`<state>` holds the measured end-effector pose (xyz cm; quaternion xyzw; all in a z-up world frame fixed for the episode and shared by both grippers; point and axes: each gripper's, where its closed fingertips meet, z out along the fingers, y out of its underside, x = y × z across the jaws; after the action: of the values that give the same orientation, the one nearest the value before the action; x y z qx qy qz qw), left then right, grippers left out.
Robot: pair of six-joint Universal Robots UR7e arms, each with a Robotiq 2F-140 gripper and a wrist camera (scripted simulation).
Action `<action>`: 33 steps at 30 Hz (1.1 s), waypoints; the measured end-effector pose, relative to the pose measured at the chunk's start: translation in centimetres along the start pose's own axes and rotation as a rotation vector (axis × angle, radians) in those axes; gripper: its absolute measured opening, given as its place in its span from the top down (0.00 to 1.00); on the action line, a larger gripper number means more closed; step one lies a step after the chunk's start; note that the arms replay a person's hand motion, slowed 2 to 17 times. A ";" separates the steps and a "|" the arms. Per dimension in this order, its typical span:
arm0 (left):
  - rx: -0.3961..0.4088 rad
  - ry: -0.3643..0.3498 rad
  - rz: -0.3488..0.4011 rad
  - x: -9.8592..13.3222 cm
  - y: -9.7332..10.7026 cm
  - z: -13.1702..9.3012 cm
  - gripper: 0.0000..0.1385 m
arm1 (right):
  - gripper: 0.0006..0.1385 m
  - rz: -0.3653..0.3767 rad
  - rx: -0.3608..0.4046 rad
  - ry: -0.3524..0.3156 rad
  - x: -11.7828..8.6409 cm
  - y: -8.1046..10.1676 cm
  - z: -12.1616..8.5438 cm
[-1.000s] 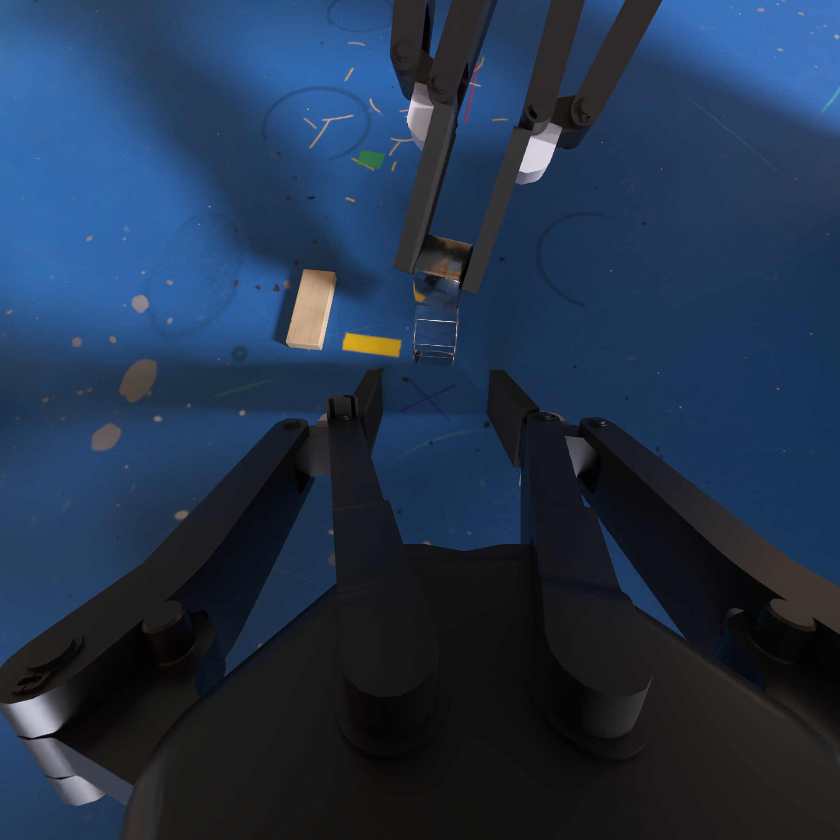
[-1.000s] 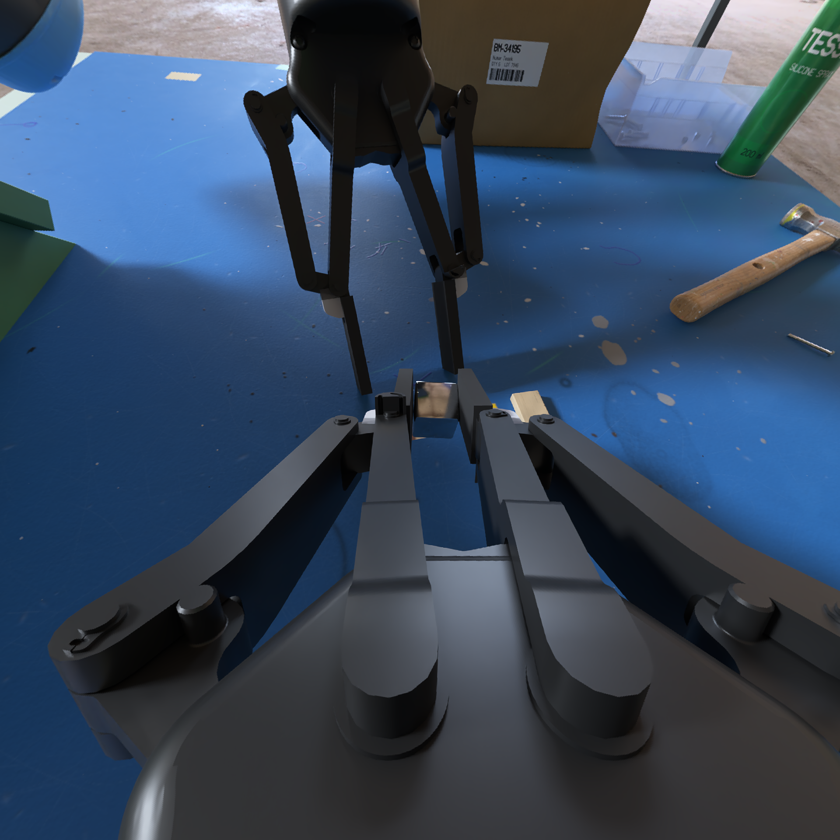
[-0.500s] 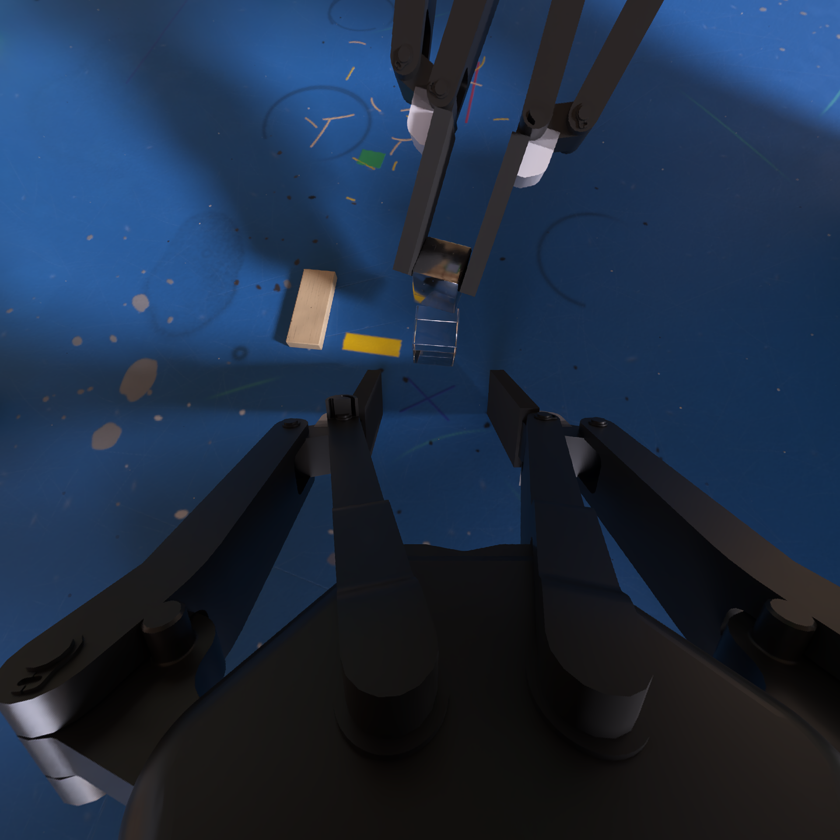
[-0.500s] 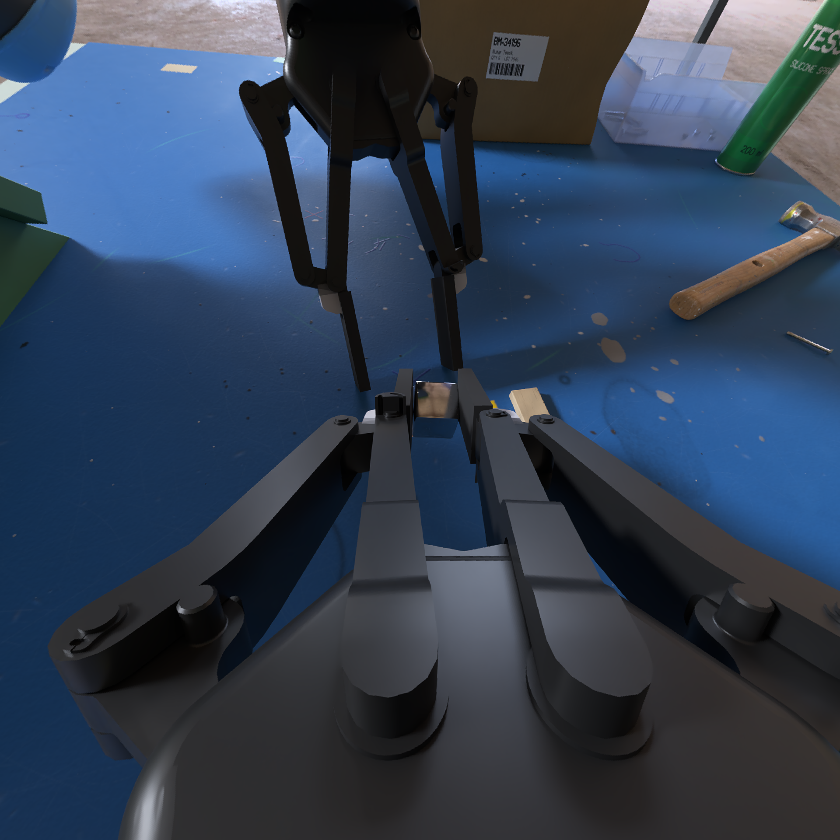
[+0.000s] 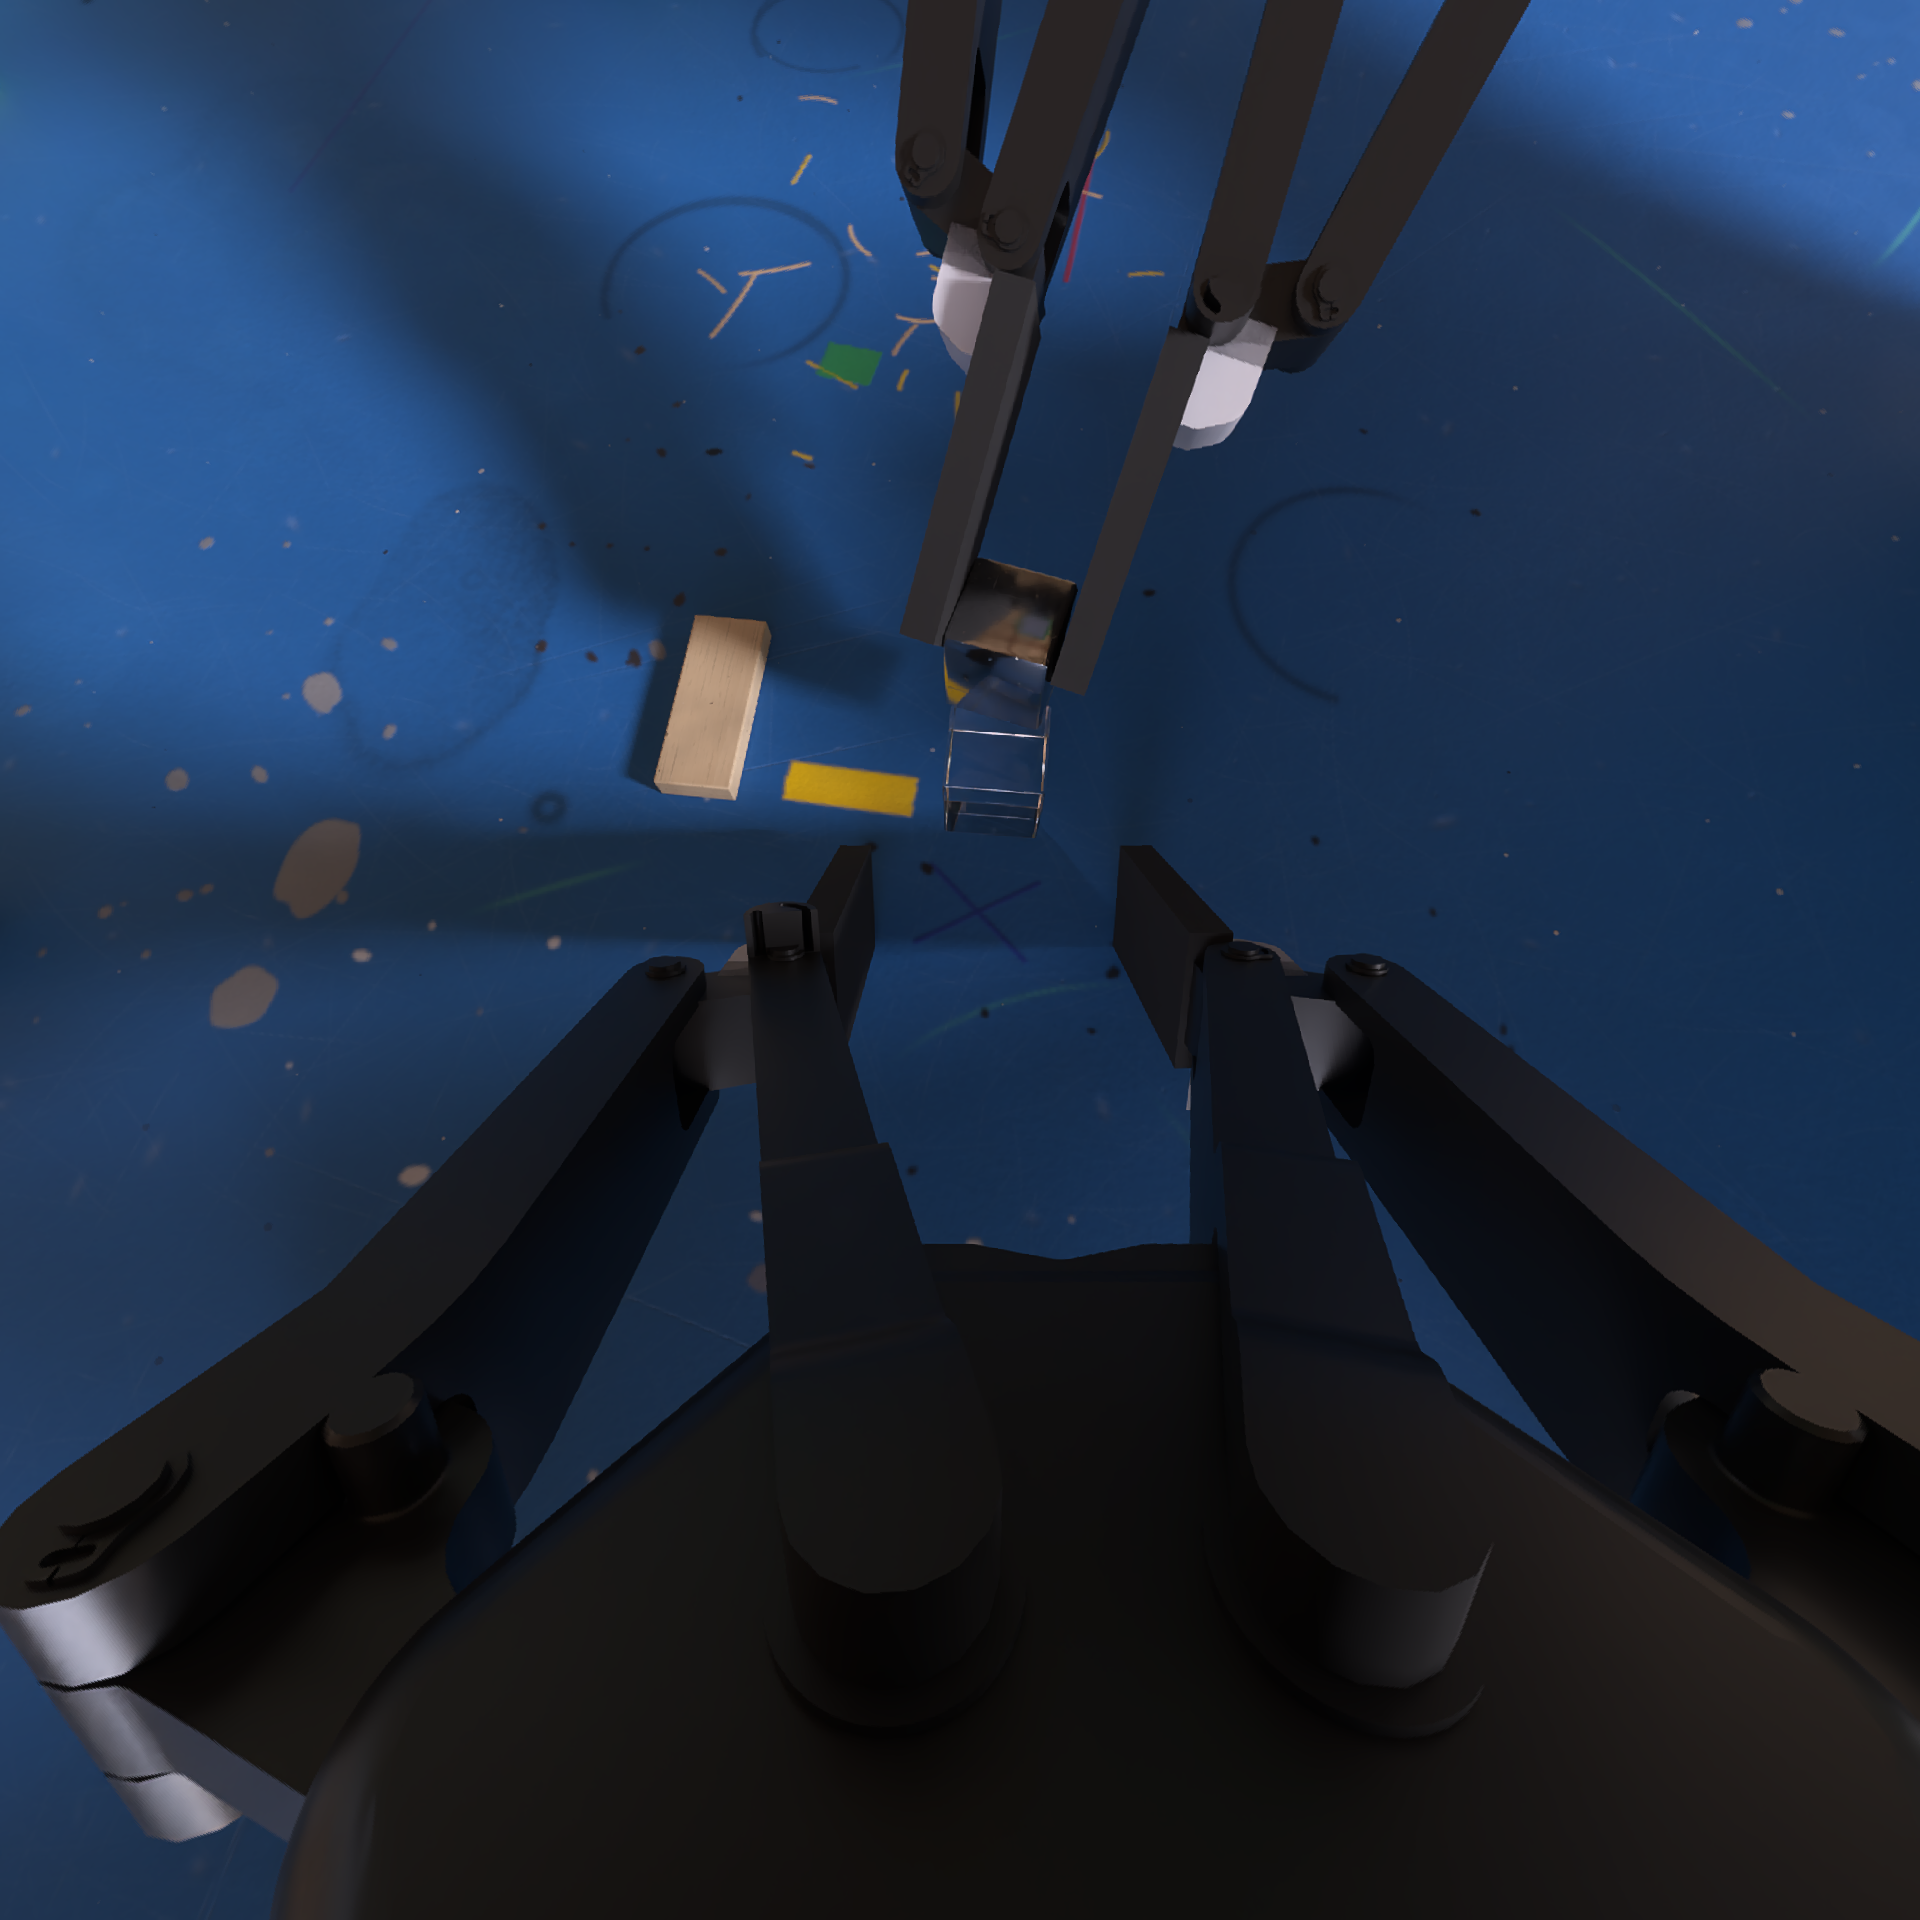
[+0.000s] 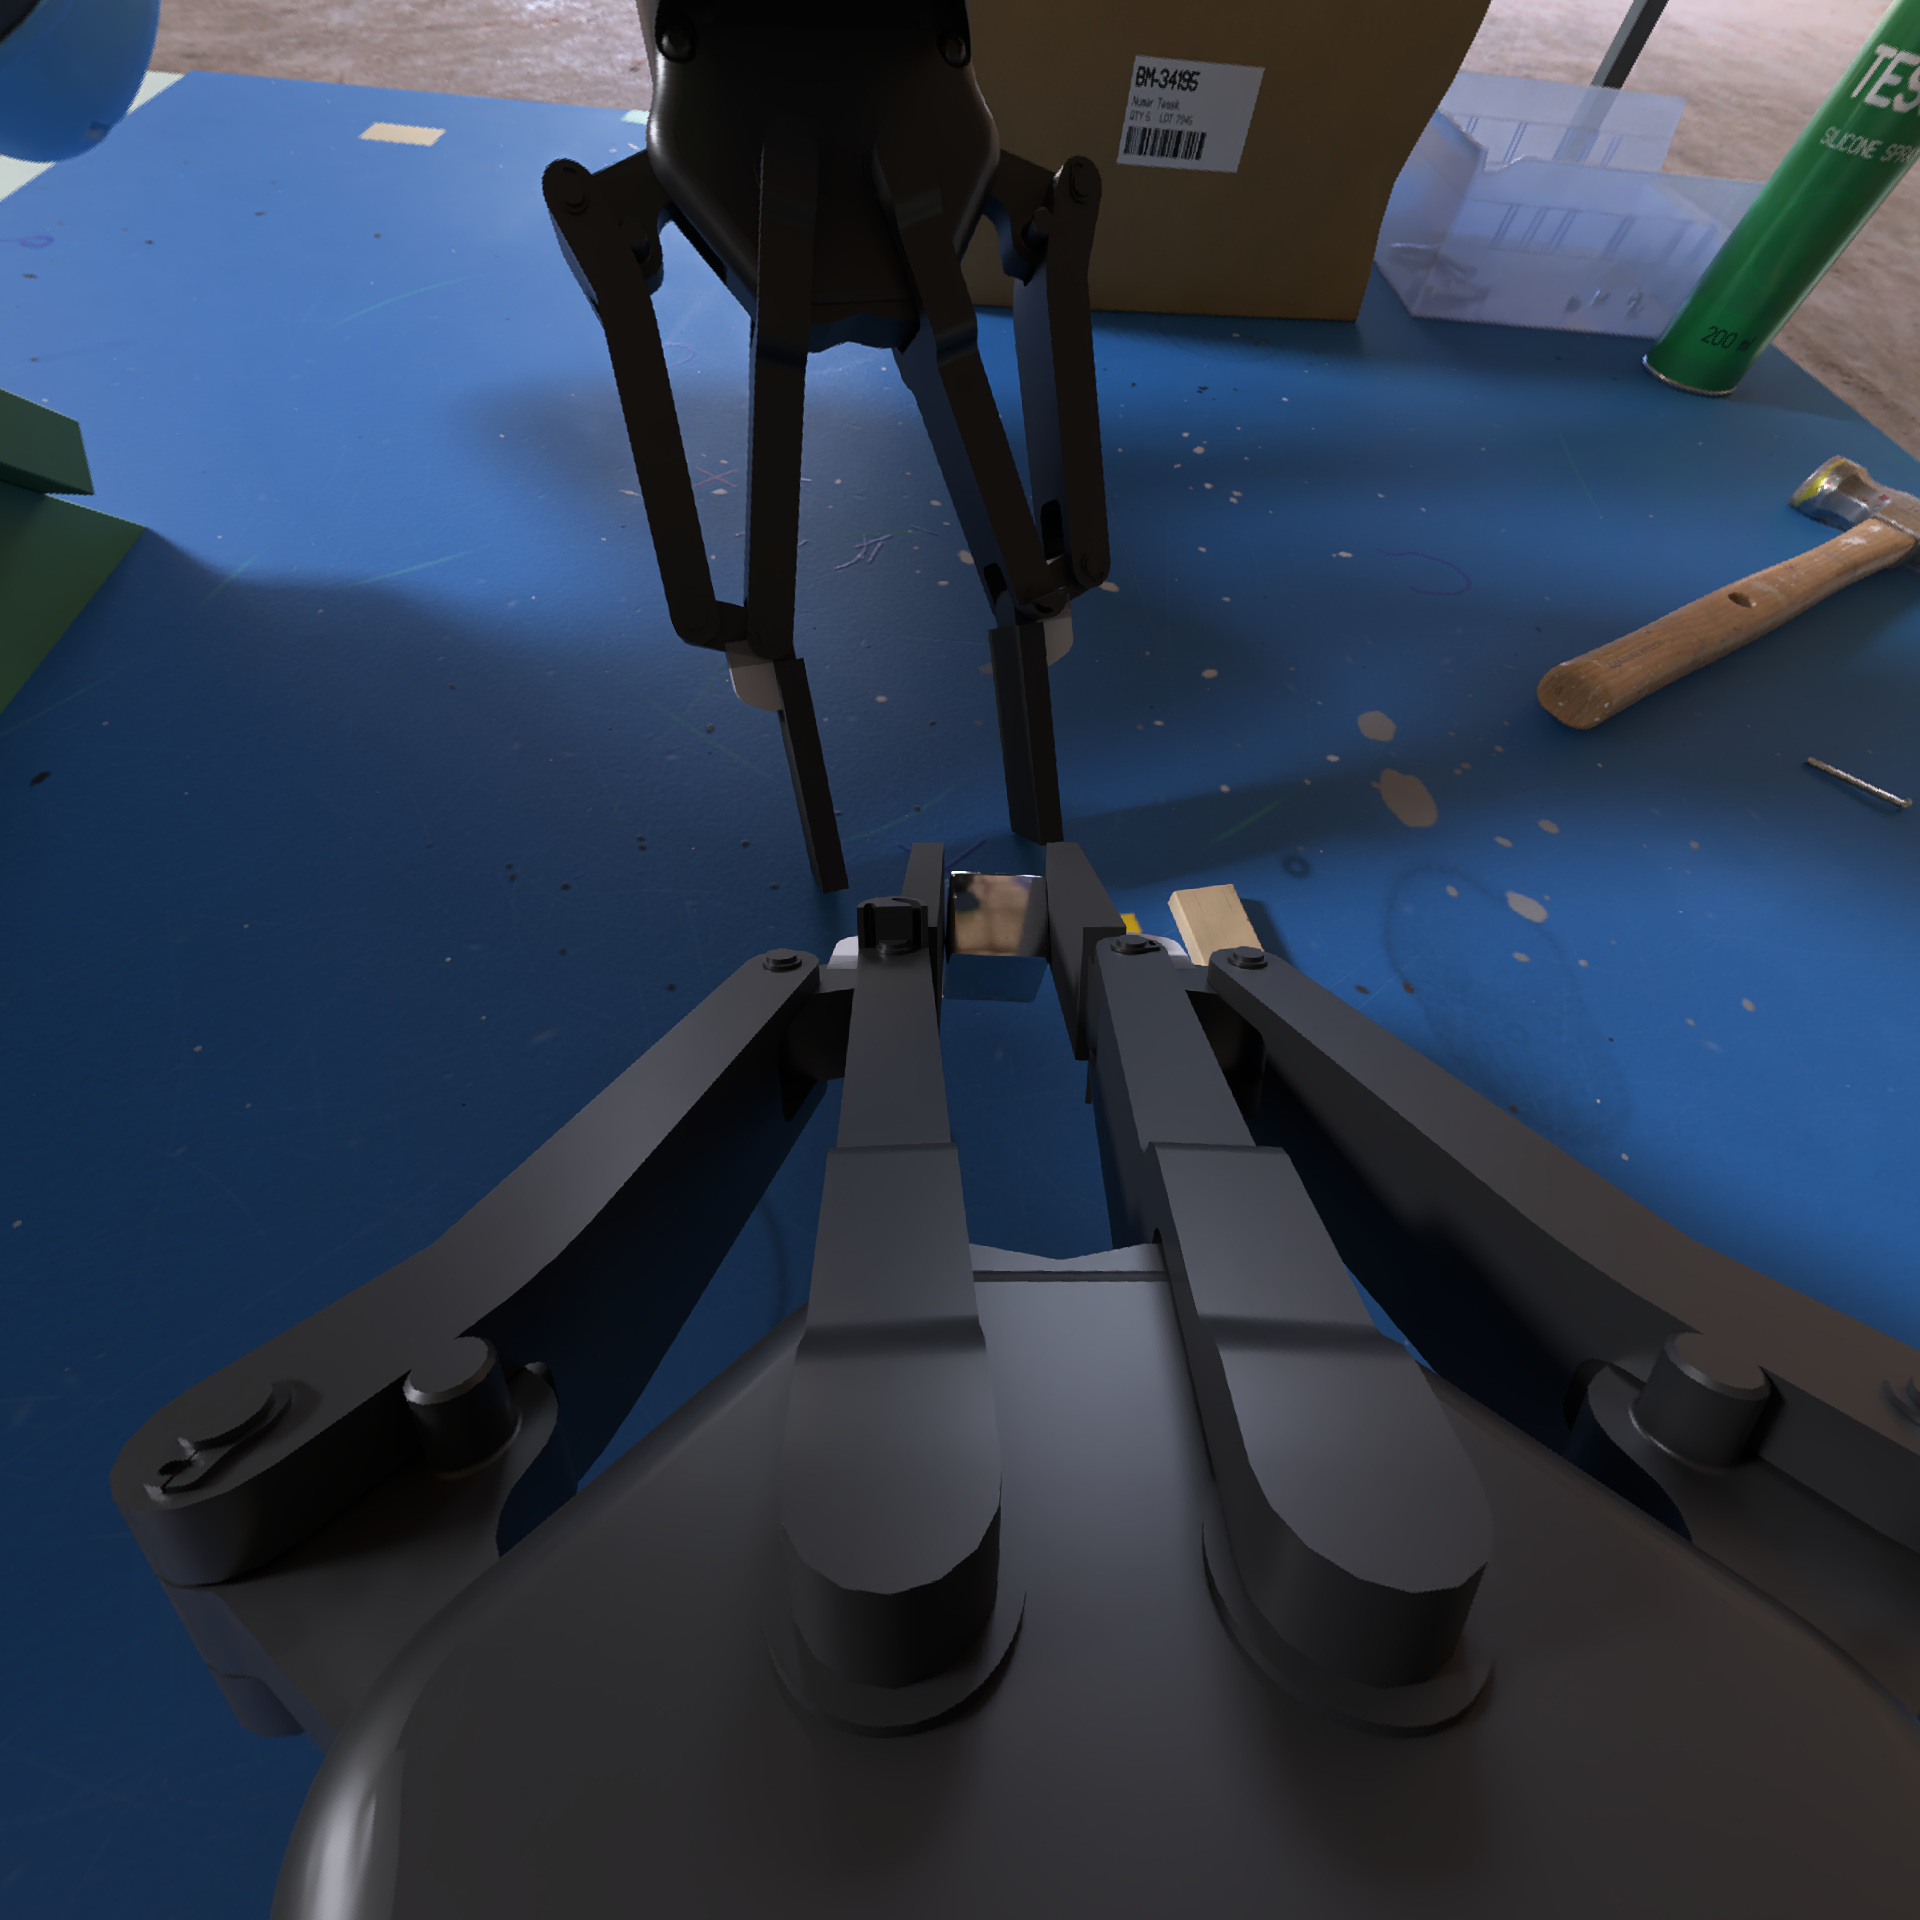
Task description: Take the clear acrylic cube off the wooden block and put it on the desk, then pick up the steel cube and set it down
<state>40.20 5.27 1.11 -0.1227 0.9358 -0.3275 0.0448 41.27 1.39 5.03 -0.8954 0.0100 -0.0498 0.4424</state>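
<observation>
right gripper (image 6: 995,902): fingers clamped on the steel cube (image 6: 995,912), held above the blue desk (image 6: 312,831) | left gripper (image 5: 992,894): fingers spread wide, holding nothing | clear cube (image 5: 994,781): on the desk just ahead of the left fingertips, right under the steel cube | wooden block (image 5: 713,721): flat on the desk, ahead-left of the left gripper, apart from the clear cube
</observation>
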 end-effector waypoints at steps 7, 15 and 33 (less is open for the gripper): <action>0.003 0.000 0.001 0.0 0.0 0.0 0.55 | 0.81 -0.001 -0.004 0.003 0.0 0.1 0.0; 0.003 0.000 0.000 0.0 0.0 0.0 0.55 | 0.81 -0.001 0.001 0.001 0.0 0.0 0.0; 0.003 0.000 -0.001 0.0 0.0 0.0 0.55 | 0.81 -0.007 -0.004 0.001 -0.2 0.0 0.1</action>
<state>40.19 5.26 1.11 -0.1230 0.9352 -0.3290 0.0452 41.12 1.48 4.91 -0.8963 0.0074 -0.0518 0.4403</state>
